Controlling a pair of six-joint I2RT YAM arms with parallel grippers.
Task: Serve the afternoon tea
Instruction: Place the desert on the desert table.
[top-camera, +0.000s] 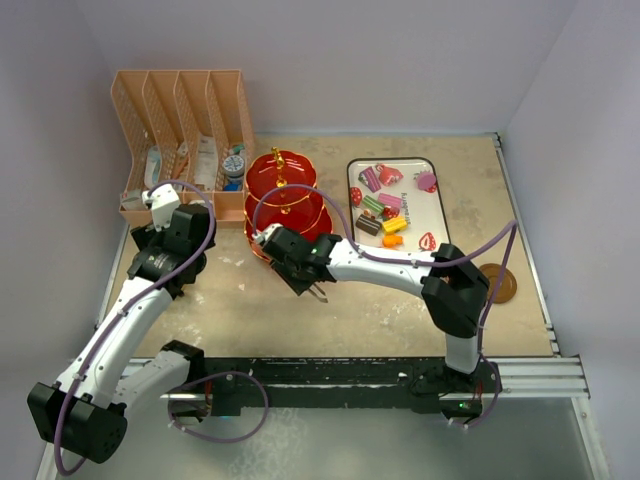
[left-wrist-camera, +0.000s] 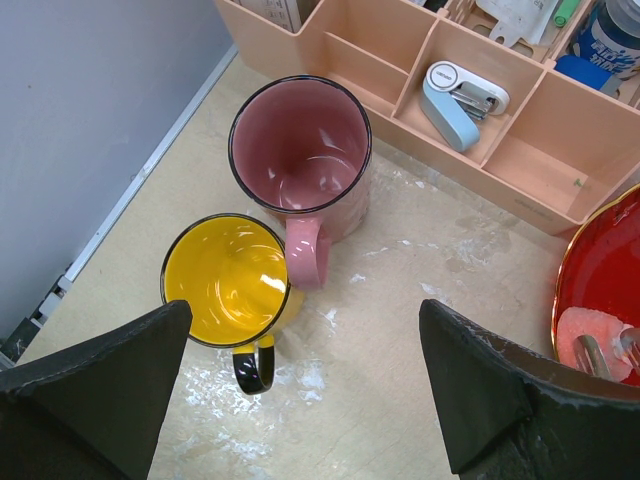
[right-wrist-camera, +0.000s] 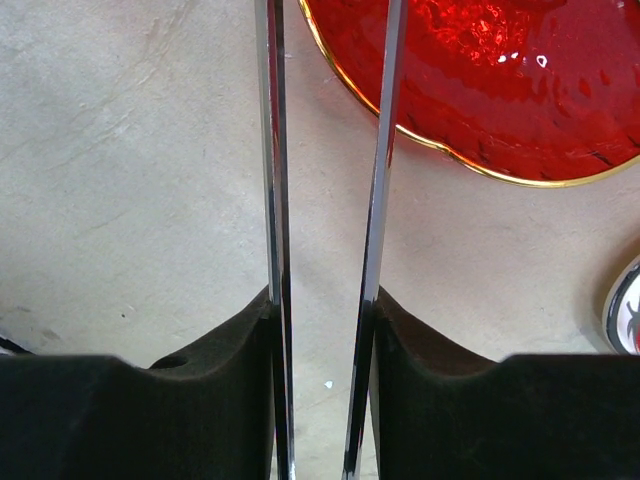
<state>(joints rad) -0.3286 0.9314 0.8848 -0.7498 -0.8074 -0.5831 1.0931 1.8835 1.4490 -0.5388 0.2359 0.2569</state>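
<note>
One pink mug (left-wrist-camera: 300, 160), one yellow mug (left-wrist-camera: 225, 280), left gripper (left-wrist-camera: 305, 312) wide above both, right gripper (right-wrist-camera: 322, 300) clamping one pair of metal tongs (right-wrist-camera: 385, 150), one red three-tier stand (right-wrist-camera: 480, 80) just right

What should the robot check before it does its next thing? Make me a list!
1. Tongs held by the right gripper: ok, both blades are clamped in it.
2. Tongs free to pick something up: ok, nothing shows between the blades.
3. Left gripper open: ok, its jaws stand wide above the mugs.
4. Pink mug and yellow mug upright: ok, and both look empty.
5. Toy cakes on the stand: not ok, most lie on the tray and the lowest tier has just a pink one.
6. Tong tips lined up: cannot tell, they run out of the wrist view.
</note>
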